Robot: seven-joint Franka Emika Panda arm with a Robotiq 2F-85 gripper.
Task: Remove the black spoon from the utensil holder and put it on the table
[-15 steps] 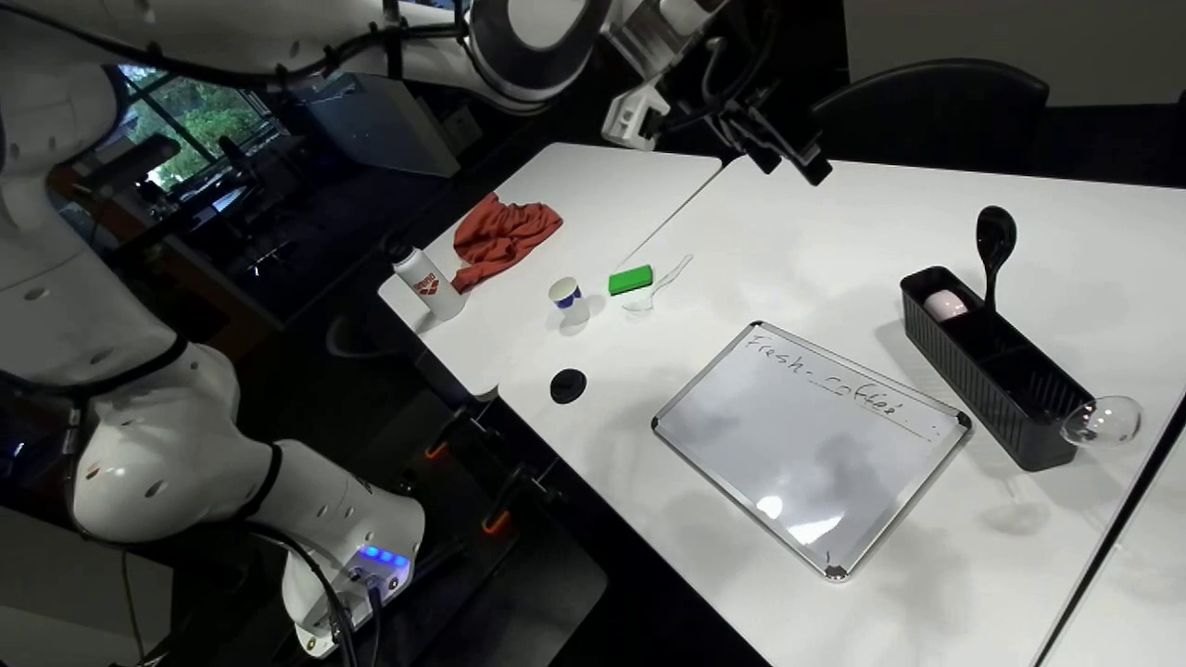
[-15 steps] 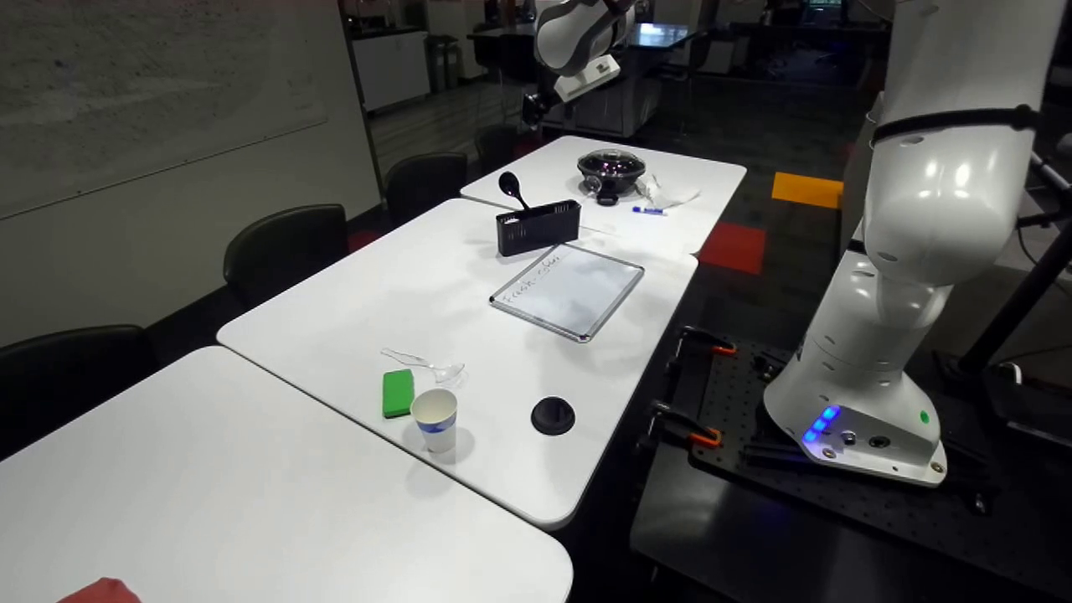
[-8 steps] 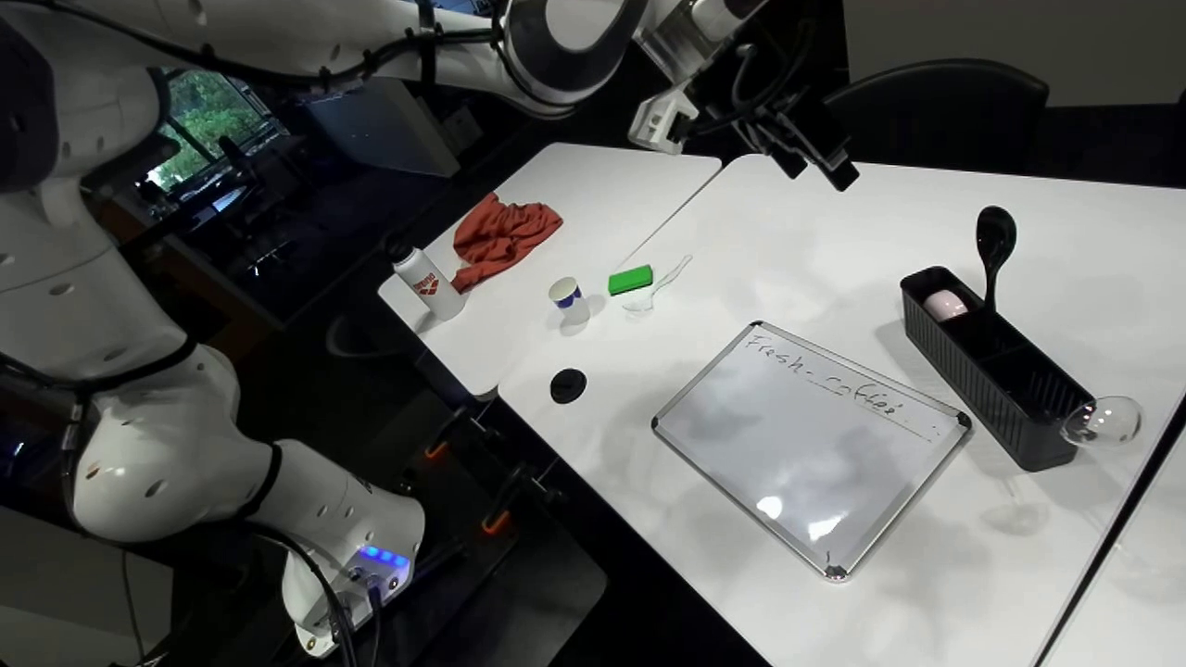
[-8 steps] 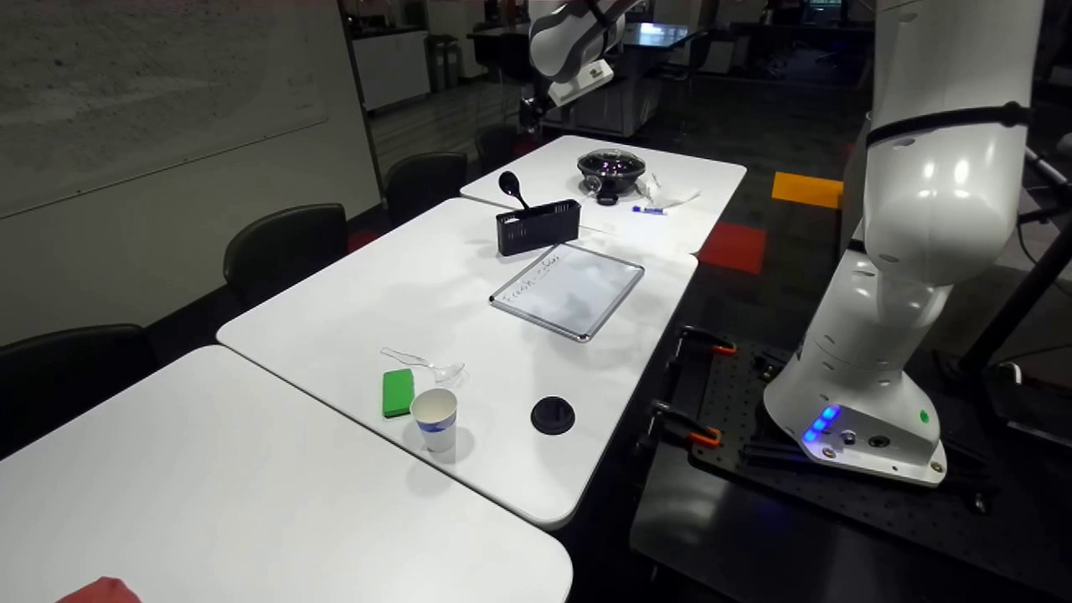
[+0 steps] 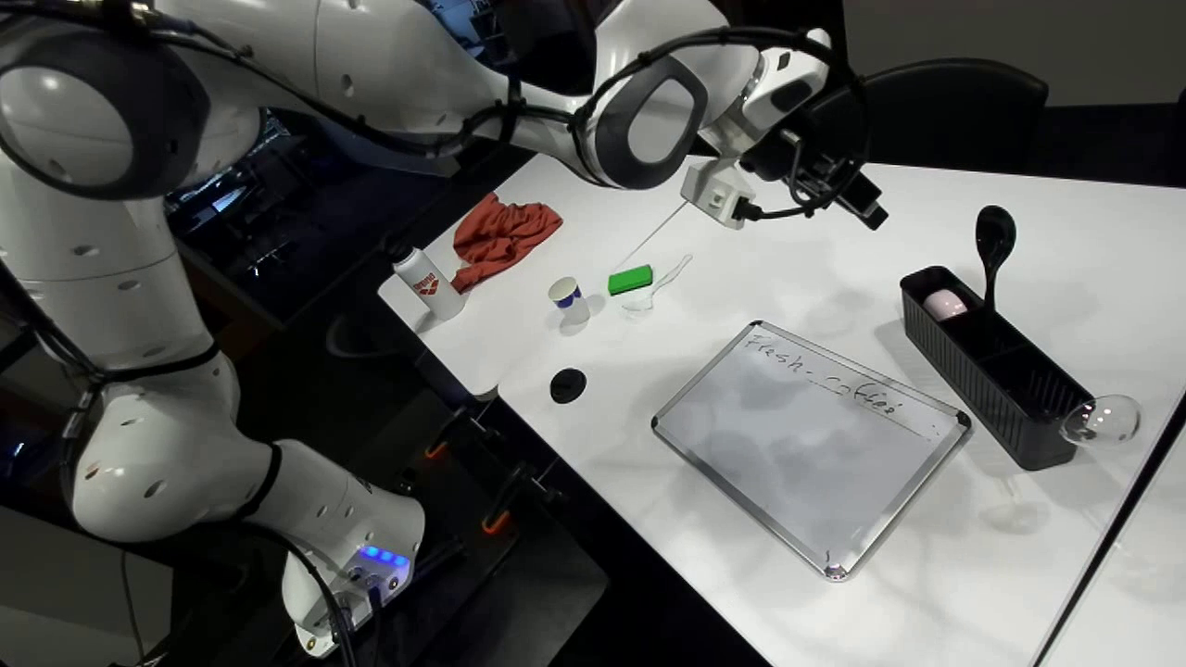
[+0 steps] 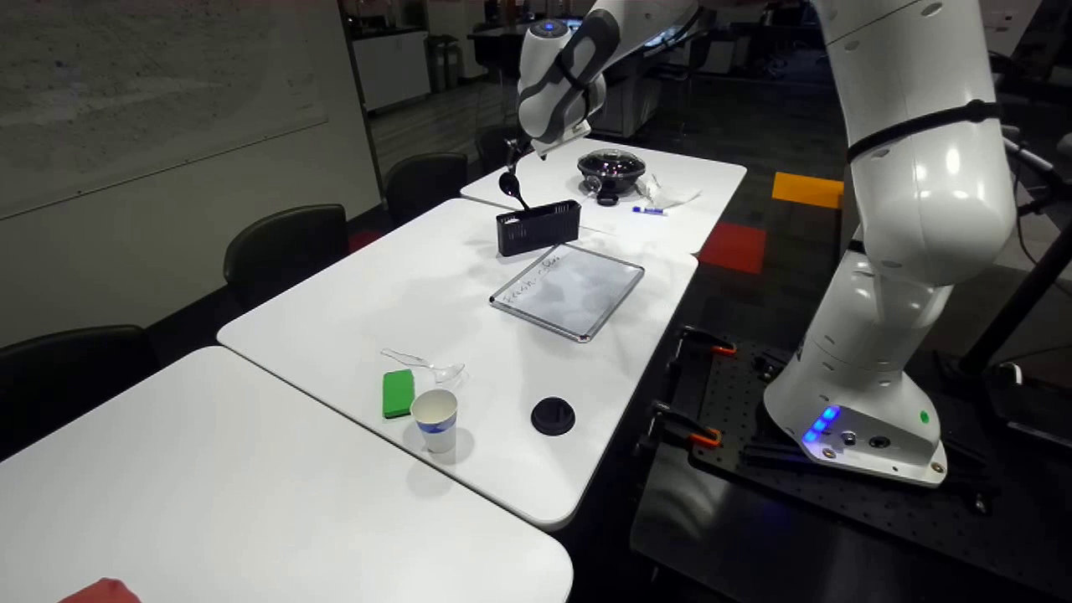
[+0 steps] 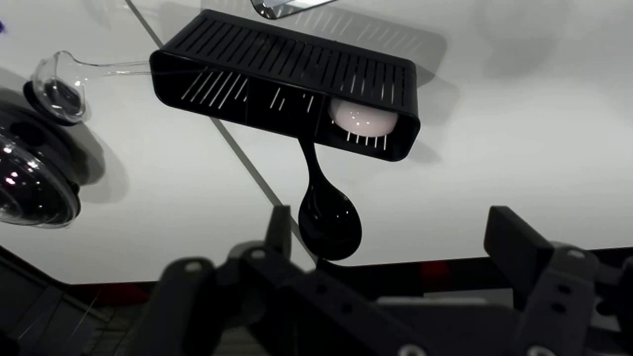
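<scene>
The black spoon stands tilted in the utensil holder, bowl up, in both exterior views. In the wrist view its bowl lies between the fingertips in the picture, nearer the left finger, with no visible contact. Its lower handle is hidden inside the holder. The utensil holder is a long black slotted box on the white table; it also shows in the wrist view. My gripper is open and empty. In an exterior view the gripper hangs above the table, left of the spoon.
A pinkish rounded object sits in the holder's end compartment. A clear spoon sticks out of the other end. A framed whiteboard lies beside the holder. A lidded black pot, paper cup and green block stand farther off.
My arm and gripper have moved lower and toward the holder, to the right and down in an exterior view. The spoon and the holder have not moved.
</scene>
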